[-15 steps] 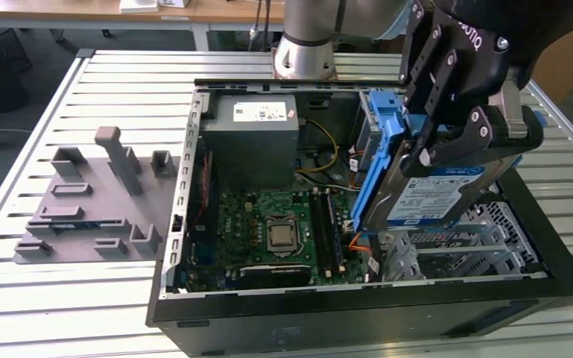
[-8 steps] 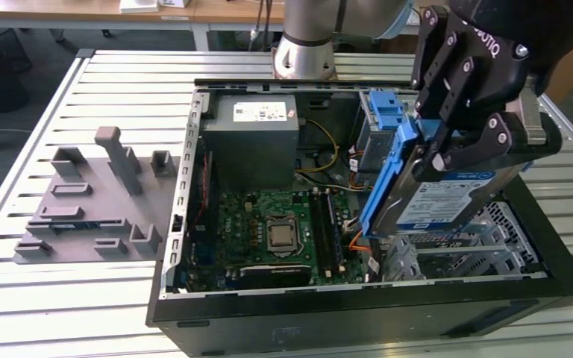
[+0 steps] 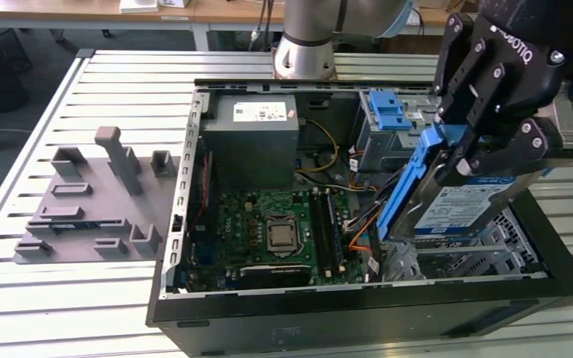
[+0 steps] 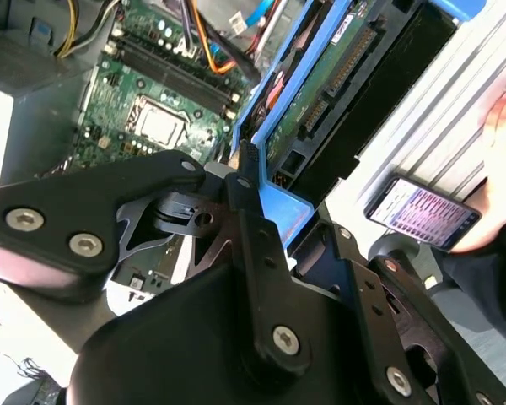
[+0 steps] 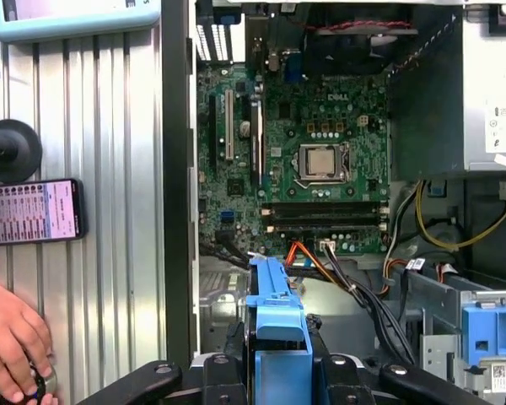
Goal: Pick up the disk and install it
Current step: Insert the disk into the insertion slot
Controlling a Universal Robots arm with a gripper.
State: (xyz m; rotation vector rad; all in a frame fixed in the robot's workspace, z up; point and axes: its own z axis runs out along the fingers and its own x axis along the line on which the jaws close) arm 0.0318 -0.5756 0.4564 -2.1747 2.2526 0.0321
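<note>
At the exterior view's right, the gripper point(image 3: 491, 156) is seen over the open computer case point(image 3: 366, 302), with its jaws closed narrowly on the disk point(image 3: 465, 205). The disk is gripped across its flat faces, near its upper end, and is held steeply tilted on edge, so that its white-and-blue label is turned toward the lower right of the frame. Its blue carrier frame point(image 3: 406, 186) runs down the side facing the motherboard point(image 3: 277, 224). The disk's lower end hangs just above the perforated silver bay point(image 3: 480, 253) in the case's lower right corner; whether the two touch cannot be told.

A grey power-supply box point(image 3: 251, 138) is set at the upper left of the case, and a silver cage with a blue latch point(image 3: 386, 112) stands beside it, behind the disk. A grey fixture point(image 3: 98, 201) is laid on the slatted tabletop point(image 3: 27, 298) at the exterior view's left, close beside the case.

In the second wrist view the disk's green underside point(image 4: 337, 76) is shown between the black jaws. In the first wrist view the blue frame point(image 5: 277, 304) is clamped above the motherboard, while a person's hand point(image 5: 13, 337) is rested on the tabletop near a phone point(image 5: 34, 211).
</note>
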